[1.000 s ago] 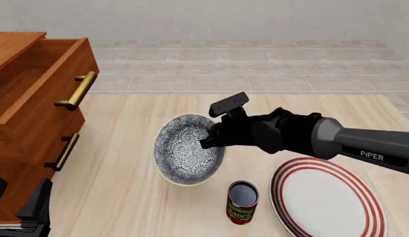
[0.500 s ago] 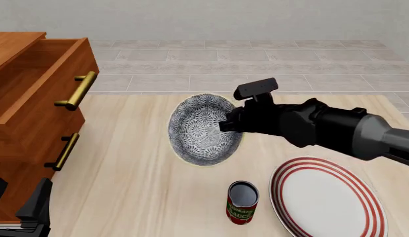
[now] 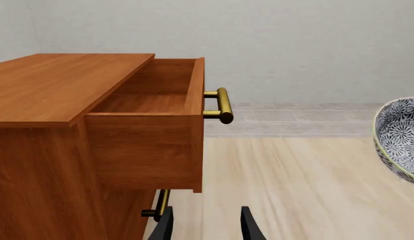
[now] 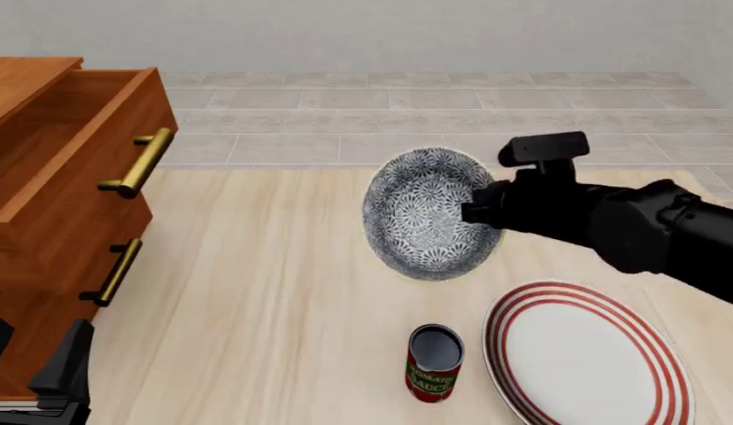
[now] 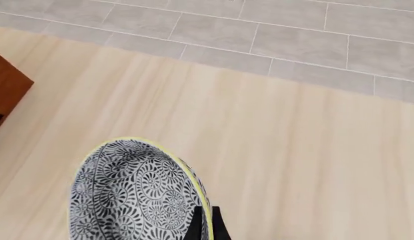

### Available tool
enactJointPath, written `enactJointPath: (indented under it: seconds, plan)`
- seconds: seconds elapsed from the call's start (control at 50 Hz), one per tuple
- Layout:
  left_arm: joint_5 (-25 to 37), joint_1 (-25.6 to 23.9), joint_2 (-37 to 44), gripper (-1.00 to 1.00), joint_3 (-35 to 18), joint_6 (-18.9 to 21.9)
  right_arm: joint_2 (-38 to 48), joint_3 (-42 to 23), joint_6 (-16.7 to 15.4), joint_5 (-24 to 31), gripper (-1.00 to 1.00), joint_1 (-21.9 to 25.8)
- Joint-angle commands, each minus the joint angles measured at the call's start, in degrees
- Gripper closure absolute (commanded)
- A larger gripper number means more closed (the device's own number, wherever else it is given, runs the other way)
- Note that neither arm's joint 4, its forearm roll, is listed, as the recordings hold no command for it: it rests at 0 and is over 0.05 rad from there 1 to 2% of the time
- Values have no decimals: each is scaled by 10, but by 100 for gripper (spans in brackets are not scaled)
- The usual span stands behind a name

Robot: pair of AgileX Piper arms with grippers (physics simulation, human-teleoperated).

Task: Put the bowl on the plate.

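Nearest, the left gripper (image 4: 36, 376) is sitting low at the table's near left corner with its two fingers (image 3: 250, 227) standing apart and nothing between them, pointed toward the wooden drawer cabinet (image 4: 59, 204), whose top drawer (image 3: 157, 117) is hanging pulled out with its brass handle (image 4: 140, 162) showing. Just ahead, a small red can (image 4: 434, 363) is standing upright on the table (image 4: 249, 310), and close to its right the plate (image 4: 585, 354) is lying flat, bare inside its red rings. Farther back, the right gripper (image 4: 473, 213) is clamping the rim of the bowl (image 4: 428, 214), one finger visible inside the rim in the right wrist view. The bowl is hanging tilted, its patterned inside facing the camera, lifted clear of the table behind the can and beyond the plate's far left edge, not over the plate.
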Motion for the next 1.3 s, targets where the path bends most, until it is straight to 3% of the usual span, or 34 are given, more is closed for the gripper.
enactJointPath:
  seconds: [0.02,0.84,1.3]
  plan:
    - [0,0,0,-100,0,0,-57,33,0,16,100,-42]
    - [0,0,0,-100,0,0,-278,180,13,105,100,-181]
    - [0,0,0,-100,0,0,-355,249,29,126,100,-228]
